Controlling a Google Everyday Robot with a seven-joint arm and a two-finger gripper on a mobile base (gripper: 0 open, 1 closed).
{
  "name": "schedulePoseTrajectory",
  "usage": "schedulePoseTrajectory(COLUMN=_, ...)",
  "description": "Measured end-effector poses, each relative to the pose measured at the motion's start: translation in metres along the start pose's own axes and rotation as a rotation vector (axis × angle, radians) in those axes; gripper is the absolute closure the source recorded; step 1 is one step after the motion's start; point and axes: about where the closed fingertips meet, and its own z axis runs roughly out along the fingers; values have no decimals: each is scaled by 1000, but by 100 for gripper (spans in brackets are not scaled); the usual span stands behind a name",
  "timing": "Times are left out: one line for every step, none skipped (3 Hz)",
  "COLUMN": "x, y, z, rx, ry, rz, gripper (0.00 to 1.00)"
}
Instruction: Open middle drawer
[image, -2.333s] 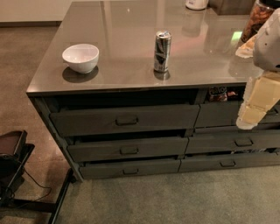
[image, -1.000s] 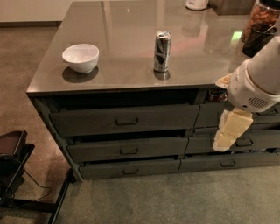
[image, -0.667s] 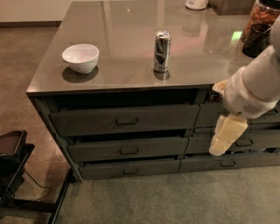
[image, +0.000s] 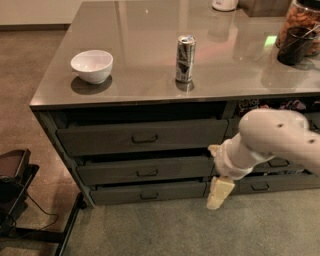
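While the tool (image: 220, 194) hangs low at the right end of the left drawer stack, beside the seam between the middle drawer (image: 115, 171) and the bottom drawer (image: 115, 194), it has hold of nothing, and it is fully open. Step in hand, by my judgement: approach. The middle drawer sits second of three under the bench (image: 145, 67), its loop handle (image: 147, 173) untouched and well left of the tool. Next move calls for shifting left to the handle, squaring onto the loop, taking hold, then pulling straight out.
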Motion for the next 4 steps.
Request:
schedulePoseTrajectory(x=10, y=-21, z=105, rx=2, ry=-100, rz=33, gripper=0)
schedulePoseTrajectory(x=10, y=-21, z=105, rx=2, ry=-100, rz=33, gripper=0)
schedulePoseTrajectory(x=16, y=-21, z=116, rx=53, ry=-103, rz=20, gripper=0)
schedulePoseTrajectory(x=25, y=-21, z=135, rx=150, ry=-124, rz=-22, gripper=0)
